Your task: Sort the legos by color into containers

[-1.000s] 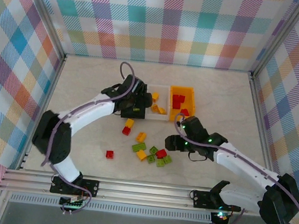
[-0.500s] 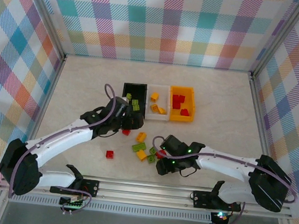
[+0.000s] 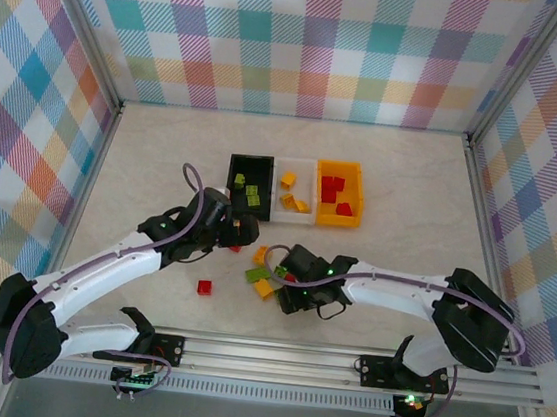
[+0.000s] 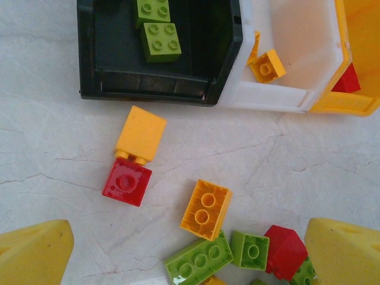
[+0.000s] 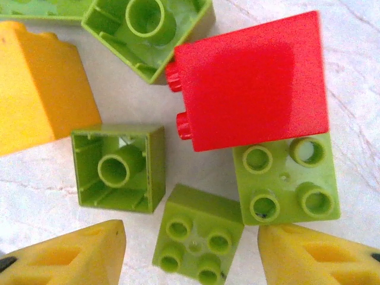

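Nearest, the right gripper (image 5: 190, 261) is seen with fingers apart, straddling a lime brick (image 5: 199, 234) among loose legos (image 3: 265, 280), the left gripper (image 4: 190, 255) spread wide at 11 o'clock, the containers (image 3: 307, 177) ranged at 12 o'clock.

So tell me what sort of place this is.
Probably a robot test cell, not a home: plaid walls on an aluminium frame, two arms bolted to a rail, toy bricks on a marble-look tabletop.

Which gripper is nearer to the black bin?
Left. The left gripper hovers just in front of the black bin; the right gripper is farther off, over the loose brick pile.
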Controlling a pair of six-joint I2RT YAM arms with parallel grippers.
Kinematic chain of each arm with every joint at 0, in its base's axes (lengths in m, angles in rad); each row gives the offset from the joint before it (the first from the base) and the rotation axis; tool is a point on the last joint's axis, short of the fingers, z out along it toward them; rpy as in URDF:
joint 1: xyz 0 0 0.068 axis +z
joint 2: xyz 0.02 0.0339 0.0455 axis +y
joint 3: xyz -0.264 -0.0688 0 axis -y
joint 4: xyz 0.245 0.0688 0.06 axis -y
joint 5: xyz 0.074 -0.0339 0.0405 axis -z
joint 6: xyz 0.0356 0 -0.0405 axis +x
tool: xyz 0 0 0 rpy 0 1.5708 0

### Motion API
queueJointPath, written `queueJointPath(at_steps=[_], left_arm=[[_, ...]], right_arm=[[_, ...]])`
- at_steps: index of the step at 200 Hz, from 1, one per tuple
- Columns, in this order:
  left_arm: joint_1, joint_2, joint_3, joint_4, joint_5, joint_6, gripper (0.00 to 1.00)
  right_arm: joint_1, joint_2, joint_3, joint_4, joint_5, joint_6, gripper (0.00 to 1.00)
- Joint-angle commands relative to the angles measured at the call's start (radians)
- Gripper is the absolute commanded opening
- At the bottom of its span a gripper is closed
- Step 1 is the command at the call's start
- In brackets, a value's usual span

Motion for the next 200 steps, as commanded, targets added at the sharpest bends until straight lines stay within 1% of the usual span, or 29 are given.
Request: queueJointPath(at_steps=[1,19,29,63,89,103,122,135,157,177,200], left_arm=[[0.009,-0.018,-0.020,-0.021,-0.017,-0.006,1.00],[0.011,-0.021,-0.024,-0.020,-0.021,-0.006,1.00],[0.013,-0.023,-0.027,-0.023,-0.026,-0.006,1.00],[0.017,-0.030,-0.031,-0.025,-0.024,-0.004,1.00],[0.019,-0.045,-0.034,-0.042,-0.033,-0.002,1.00],[0.020,-0.058,-0.034,-0.058,-0.044,-0.002,1.00],[0.024,-0.080,-0.045,-0.080,-0.051,-0.002,1.00],[0.027,-0.101,-0.062,-0.096,-0.057,-0.008,1.00],[0.033,-0.153,-0.105,-0.119,-0.063,-0.031,1.00],[0.034,-0.210,-0.145,-0.133,-0.062,-0.049,1.00],[0.036,-0.253,-0.169,-0.151,-0.059,-0.060,1.00]], right_arm=[[0.014,0.037,0.025,-0.039,0.032,0.000,0.59],[0.028,0.054,0.023,-0.047,0.036,0.002,0.58],[0.038,0.066,0.026,-0.051,0.046,0.003,0.56],[0.045,0.069,0.023,-0.044,0.054,0.016,0.41],[0.045,0.019,0.015,-0.061,0.057,0.012,0.32],[0.045,-0.033,0.015,-0.075,0.049,-0.001,0.29],[0.040,-0.105,0.045,-0.092,0.034,-0.045,0.27],[0.018,-0.116,0.101,-0.101,0.017,-0.084,0.26],[-0.078,-0.067,0.215,-0.060,-0.040,-0.153,0.25],[-0.148,0.048,0.378,-0.026,-0.075,-0.214,0.24],[-0.210,0.232,0.597,-0.015,-0.102,-0.253,0.24]])
